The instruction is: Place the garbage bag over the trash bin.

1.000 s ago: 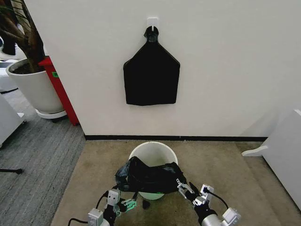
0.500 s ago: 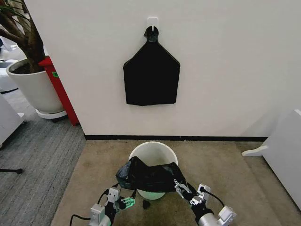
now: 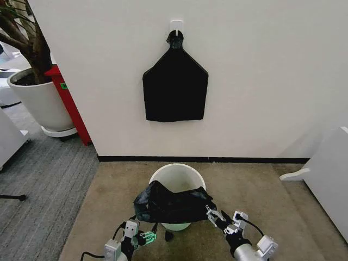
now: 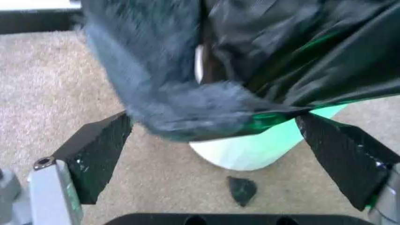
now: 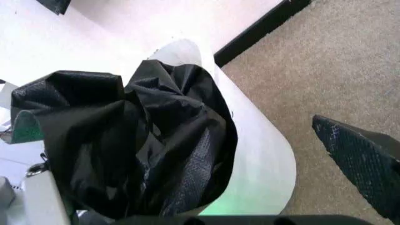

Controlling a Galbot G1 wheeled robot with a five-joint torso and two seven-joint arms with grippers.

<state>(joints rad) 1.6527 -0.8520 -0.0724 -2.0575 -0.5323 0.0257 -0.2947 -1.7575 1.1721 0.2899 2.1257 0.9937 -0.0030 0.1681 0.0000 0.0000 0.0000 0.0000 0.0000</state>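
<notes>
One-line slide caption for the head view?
Wrinkly black plastic garbage bag draped over the pale round bin's near rim, both grippers open just below it.

The left gripper (image 3: 145,236) sits lower than half a second ago, shifted toward 6 o'clock from the garbage bag (image 3: 173,204), fingers apart; the right gripper (image 3: 217,219) has moved slightly toward 4 o'clock, back near its position of one second ago; the bag's outline over the near rim of the trash bin (image 3: 176,176) is marginally reshaped.
</notes>
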